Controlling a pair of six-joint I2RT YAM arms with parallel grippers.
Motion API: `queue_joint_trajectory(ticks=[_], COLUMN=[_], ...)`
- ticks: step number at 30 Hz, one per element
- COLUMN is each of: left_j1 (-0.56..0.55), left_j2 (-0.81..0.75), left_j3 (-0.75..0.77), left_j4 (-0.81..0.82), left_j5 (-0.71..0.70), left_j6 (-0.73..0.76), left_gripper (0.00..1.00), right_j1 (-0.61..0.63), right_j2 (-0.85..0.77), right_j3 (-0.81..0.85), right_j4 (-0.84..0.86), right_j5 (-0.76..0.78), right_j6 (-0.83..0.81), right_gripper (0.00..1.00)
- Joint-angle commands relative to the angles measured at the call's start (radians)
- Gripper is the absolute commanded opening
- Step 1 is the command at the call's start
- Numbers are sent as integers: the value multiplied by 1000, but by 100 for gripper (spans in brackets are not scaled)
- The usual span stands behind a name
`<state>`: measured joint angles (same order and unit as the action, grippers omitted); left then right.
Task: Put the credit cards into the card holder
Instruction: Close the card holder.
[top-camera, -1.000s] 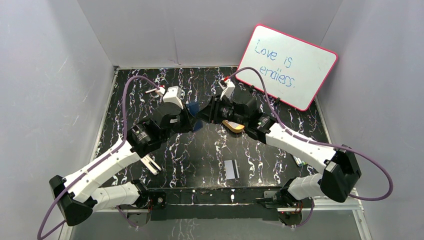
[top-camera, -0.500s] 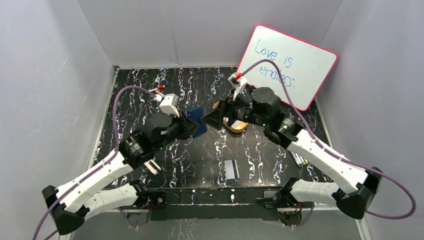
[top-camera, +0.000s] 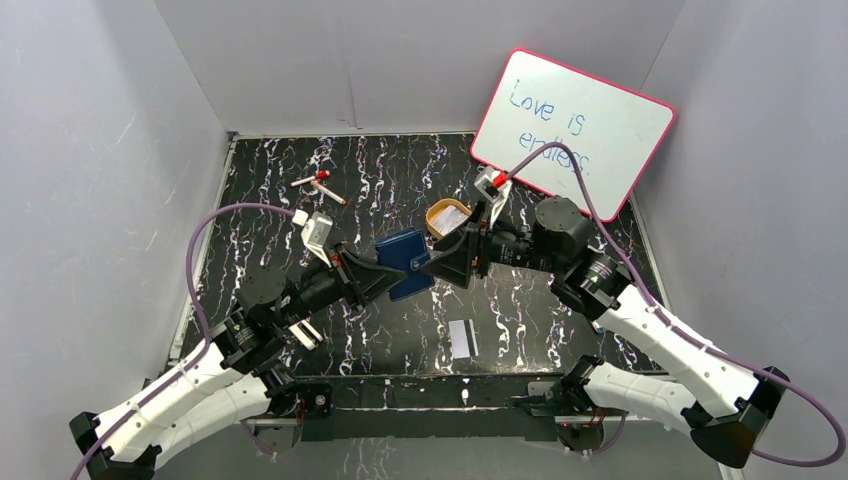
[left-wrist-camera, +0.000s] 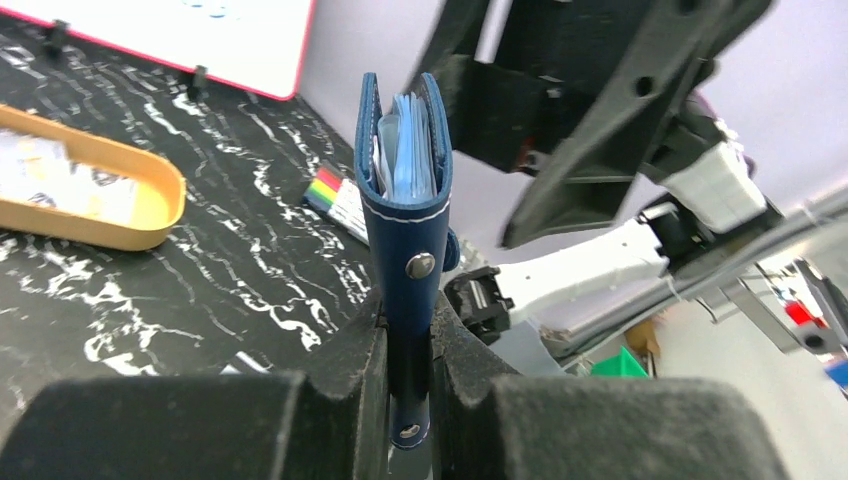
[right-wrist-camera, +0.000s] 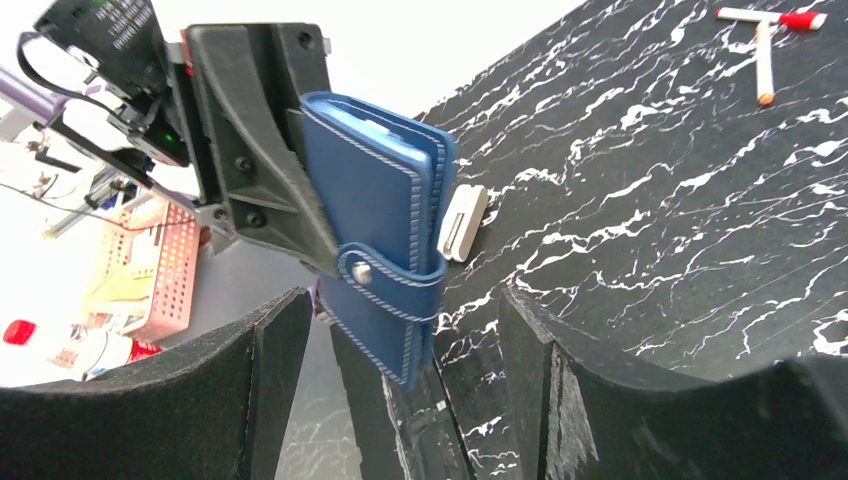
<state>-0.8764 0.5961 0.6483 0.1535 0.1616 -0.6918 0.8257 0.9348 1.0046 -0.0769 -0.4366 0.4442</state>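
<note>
The navy-blue card holder (top-camera: 405, 261) is held in the air over the table's middle. My left gripper (top-camera: 378, 278) is shut on its side away from the snap tab; light blue pockets and pale card edges show in its top (left-wrist-camera: 403, 150). My right gripper (top-camera: 448, 263) is open just right of the holder, jaws wide apart with the holder (right-wrist-camera: 375, 235) in front of them, not touching. One credit card (top-camera: 461, 338) with a dark stripe lies flat on the table near the front edge.
An oval golden-orange tin (top-camera: 446, 217) with papers sits behind the right gripper. A pink-framed whiteboard (top-camera: 572, 130) leans at the back right. Marker pens (top-camera: 318, 183) lie at the back left. A striped small item (left-wrist-camera: 338, 198) lies on the table at the right.
Both arms drew back toward the near edge, carrying the card holder forward and higher. The right gripper moved off the tin, which is still partly hidden. The left arm uncovered the markers.
</note>
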Motion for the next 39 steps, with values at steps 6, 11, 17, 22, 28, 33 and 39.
queue_joint_trajectory(ticks=[6,11,17,22,28,33,39], left_j1=[2,2,2,1,1,1,2], left_j2=[30,32,26,21,16,27,17], left_j3=[21,23,26,27,25,34,3], left_j4=[165,173,176,175,182,135,137], left_j5=[180,194,197,200,210,194,196], left_j6=[-2,3,-2,-5,-6,1,-4], left_gripper=[0,0,0,0,0,7,41], right_j1=[0,0,0,0,1,0,1], right_j2=[4,13,42,68,66,53,32], right_j3=[2,-1,8,17,22,-1,-27], right_j4=[129,139,147,149,146,193,245], right_j5=[-128,-145,-202,-255,-246,-227,-147], right_j6=[-7,4,13,20,14,40,85], right_gripper=[75,58,60,58,32,11,7])
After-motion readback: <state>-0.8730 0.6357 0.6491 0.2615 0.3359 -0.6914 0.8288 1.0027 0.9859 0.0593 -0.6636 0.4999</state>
